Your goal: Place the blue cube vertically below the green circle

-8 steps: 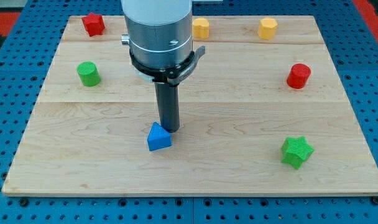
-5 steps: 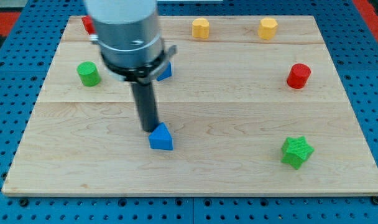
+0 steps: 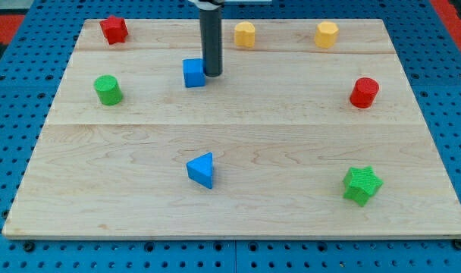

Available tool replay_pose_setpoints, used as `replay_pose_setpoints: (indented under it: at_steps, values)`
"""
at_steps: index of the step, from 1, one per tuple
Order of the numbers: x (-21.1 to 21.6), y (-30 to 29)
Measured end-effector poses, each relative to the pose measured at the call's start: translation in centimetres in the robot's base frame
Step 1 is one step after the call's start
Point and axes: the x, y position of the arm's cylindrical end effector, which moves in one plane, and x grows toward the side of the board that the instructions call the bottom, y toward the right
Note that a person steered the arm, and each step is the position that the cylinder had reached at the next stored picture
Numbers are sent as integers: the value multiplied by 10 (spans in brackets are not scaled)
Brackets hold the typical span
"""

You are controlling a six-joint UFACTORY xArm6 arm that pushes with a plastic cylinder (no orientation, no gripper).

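Note:
The blue cube (image 3: 193, 73) sits on the wooden board in the upper middle-left. The green circle, a short cylinder (image 3: 108, 89), stands at the view's left, a little lower than the cube and well to its left. My tip (image 3: 212, 74) rests on the board right against the blue cube's right side. The rod rises straight up out of the view's top.
A blue triangle (image 3: 202, 169) lies lower centre. A red star-like block (image 3: 114, 29) is top left, two yellow blocks (image 3: 245, 33) (image 3: 326, 33) along the top, a red cylinder (image 3: 364, 92) at right, a green star (image 3: 362, 184) bottom right. The board's edge (image 3: 238, 234) runs along the bottom.
My tip left the blue triangle and moved up the view to the blue cube's right side. The triangle has turned and shifted slightly. The arm body has moved out of view.

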Motion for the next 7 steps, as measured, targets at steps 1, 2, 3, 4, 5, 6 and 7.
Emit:
replay_pose_setpoints:
  at_steps: [1, 2, 3, 4, 5, 6, 7]
  values:
    - [-16, -24]
    - [-16, -67]
    - [1, -93]
    - [31, -92]
    - [60, -101]
    - [86, -98]
    - [74, -58]
